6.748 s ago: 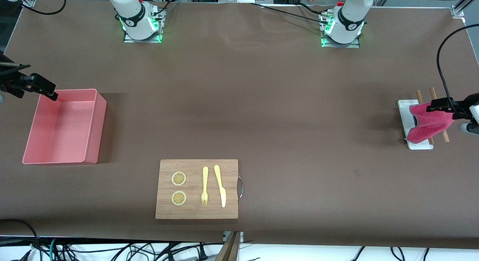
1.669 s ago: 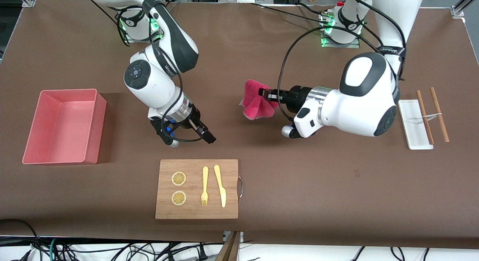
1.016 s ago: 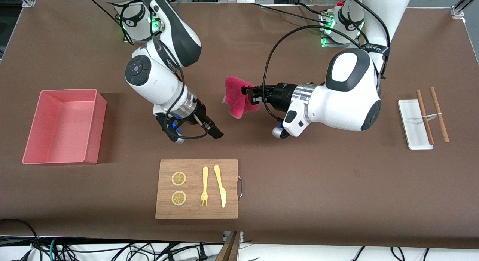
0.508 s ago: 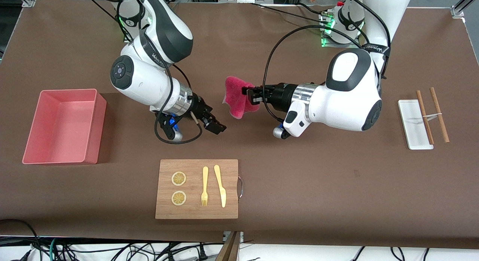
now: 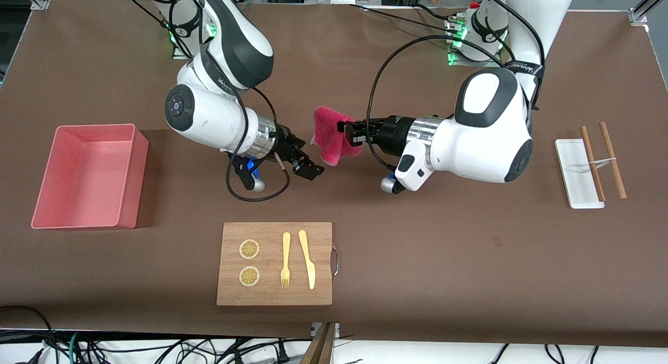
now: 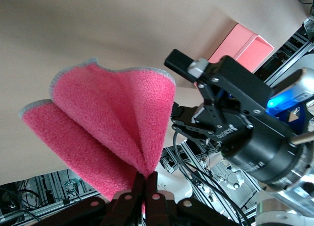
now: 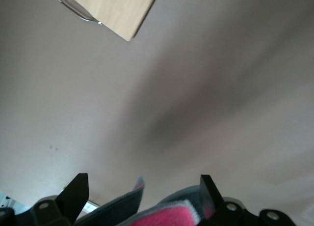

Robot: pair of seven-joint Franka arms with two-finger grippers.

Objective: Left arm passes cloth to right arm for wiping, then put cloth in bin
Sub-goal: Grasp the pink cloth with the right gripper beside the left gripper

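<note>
The magenta-red cloth (image 5: pixel 331 134) hangs in the air over the middle of the table, pinched by my left gripper (image 5: pixel 348 133), which is shut on one edge of it. In the left wrist view the cloth (image 6: pixel 113 123) fans out from my shut left gripper (image 6: pixel 145 179). My right gripper (image 5: pixel 310 160) is open right beside the cloth. In the right wrist view a grey-trimmed fold of the cloth (image 7: pixel 171 213) lies between the spread fingers of my right gripper (image 7: pixel 142 184). The pink bin (image 5: pixel 136 181) stands empty toward the right arm's end of the table.
A wooden board (image 5: pixel 323 280) with two lemon slices, a yellow fork and a yellow knife lies nearer the front camera than both grippers. A small white tray (image 5: pixel 576 171) and two chopsticks (image 5: pixel 610 155) lie at the left arm's end.
My left gripper carried the cloth from the white tray to the table's middle and now holds still. My right gripper has swung down from near the pink bin to the cloth's edge.
</note>
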